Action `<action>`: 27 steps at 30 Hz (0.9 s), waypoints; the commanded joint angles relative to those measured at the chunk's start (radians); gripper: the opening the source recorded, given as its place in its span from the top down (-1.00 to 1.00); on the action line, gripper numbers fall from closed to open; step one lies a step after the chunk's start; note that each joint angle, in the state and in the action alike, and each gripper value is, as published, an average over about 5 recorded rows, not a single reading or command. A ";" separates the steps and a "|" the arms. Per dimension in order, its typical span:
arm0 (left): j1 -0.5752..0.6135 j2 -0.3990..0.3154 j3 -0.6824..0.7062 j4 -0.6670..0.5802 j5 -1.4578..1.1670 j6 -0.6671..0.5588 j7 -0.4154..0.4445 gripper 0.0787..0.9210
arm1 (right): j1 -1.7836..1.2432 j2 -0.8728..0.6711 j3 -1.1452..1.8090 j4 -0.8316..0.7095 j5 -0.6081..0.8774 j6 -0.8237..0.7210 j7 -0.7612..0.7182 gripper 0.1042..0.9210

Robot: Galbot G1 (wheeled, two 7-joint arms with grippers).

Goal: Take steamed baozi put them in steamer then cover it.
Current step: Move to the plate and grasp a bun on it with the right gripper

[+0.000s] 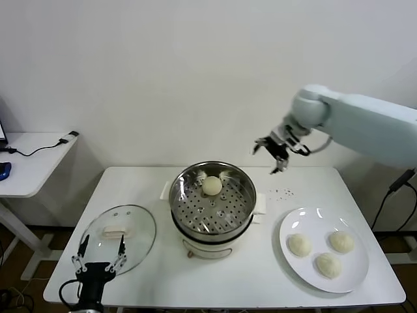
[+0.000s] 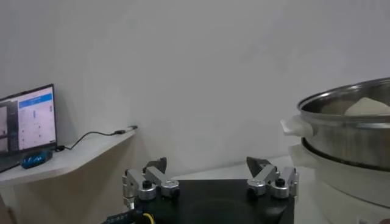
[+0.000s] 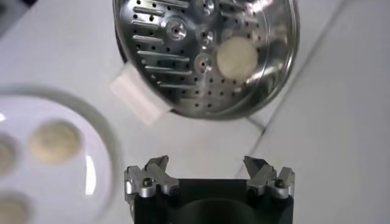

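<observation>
One bun [image 1: 212,185] sits on the steamer's [image 1: 242,207] perforated tray; three buns [image 1: 300,244] wait on the plate [image 1: 352,274] to its right. Your right gripper [image 1: 273,151] hangs spread and empty above the surface [image 1: 163,274] to the right of the steamer, probably free to fetch the next. Your left gripper [image 1: 99,255], spread too, idles by the lid [image 1: 140,238], which lies flat, ready for covering.

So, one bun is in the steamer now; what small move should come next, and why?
Probably the right pincer should swing down toward the white plate for another bun. It hangs open and empty above the table to the right of the steamer, which holds only one baozi; three baozi lie on the plate. The lid lies on the table by the open left pincer.
</observation>
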 commanded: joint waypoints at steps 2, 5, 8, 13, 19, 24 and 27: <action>0.005 0.000 -0.001 -0.002 0.000 -0.001 -0.001 -0.77 | -0.298 -0.260 0.115 0.101 0.091 -0.234 0.027 -0.76; 0.008 0.000 -0.001 -0.002 0.000 0.000 -0.001 -0.77 | -0.410 -0.268 0.197 0.085 0.023 -0.223 0.017 -0.76; 0.009 -0.001 0.000 -0.002 0.001 0.000 -0.001 -0.77 | -0.495 -0.267 0.256 0.071 -0.036 -0.213 0.008 -0.76; 0.011 -0.002 0.000 0.001 0.002 -0.001 -0.001 -0.77 | -0.576 -0.248 0.306 0.056 -0.093 -0.207 0.000 -0.76; 0.015 -0.004 0.000 0.005 0.002 -0.004 -0.002 -0.77 | -0.611 -0.213 0.320 0.030 -0.117 -0.209 0.002 -0.76; 0.019 -0.005 0.000 0.009 0.002 -0.008 -0.003 -0.77 | -0.618 -0.184 0.321 0.004 -0.126 -0.208 0.005 -0.76; 0.019 -0.005 -0.001 0.012 0.002 -0.009 -0.003 -0.77 | -0.621 -0.168 0.322 -0.010 -0.130 -0.209 0.010 -0.76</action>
